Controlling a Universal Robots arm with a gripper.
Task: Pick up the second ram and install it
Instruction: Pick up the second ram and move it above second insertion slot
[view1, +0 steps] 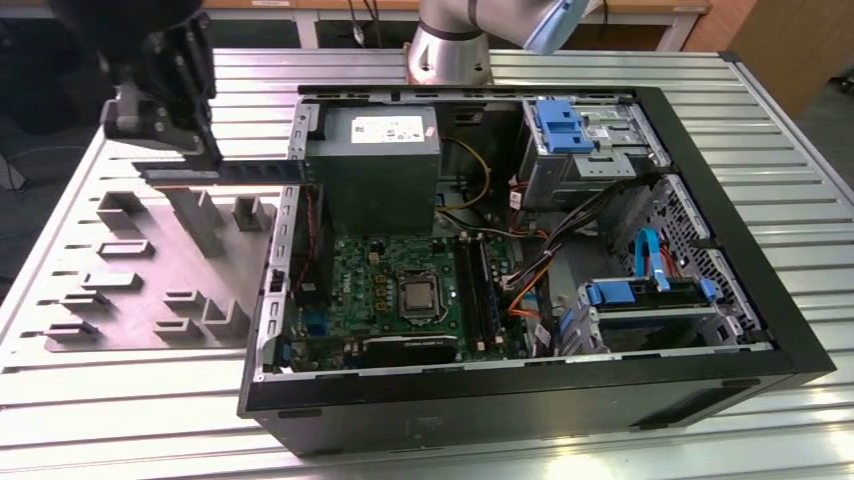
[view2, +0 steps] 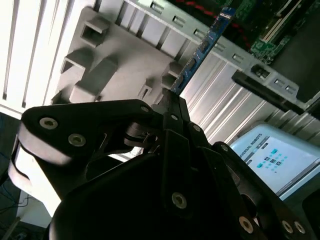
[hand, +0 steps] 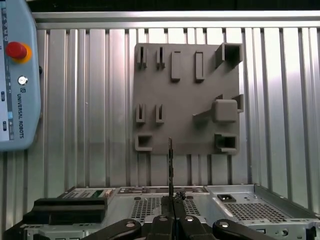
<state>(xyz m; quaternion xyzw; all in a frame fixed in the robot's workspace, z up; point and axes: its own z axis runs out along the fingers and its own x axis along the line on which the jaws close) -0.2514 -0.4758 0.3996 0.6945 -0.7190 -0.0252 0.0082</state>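
While the gripper (view1: 210, 158) hangs at the 10 o'clock corner of the exterior view, its fingers are closed on the second ram (view1: 220, 171), which is held clear of the grey fixture plate (view1: 147, 250) below it. The stick's long axis runs flat along the 9-to-3 o'clock line. One end projects past the fingers toward 9 o'clock and the other reaches toward 3 o'clock, ending close to the near wall of the computer case (view1: 787, 350) beside the power supply (view1: 380, 170). In the first wrist view the stick (hand: 170, 165) appears edge-on as a thin dark line rising from between the closed fingertips. In the second wrist view its blue board edge (view2: 202, 47) extends straight out from the fingers toward the case. The memory slots (view1: 470, 285) on the motherboard (view1: 360, 270) lie at about 4 o'clock from the gripper, well apart from it, and run along the 12-to-6 o'clock line. By this judgement the held stick lies roughly crosswise to the slots. Whether a slot is already filled cannot be told.
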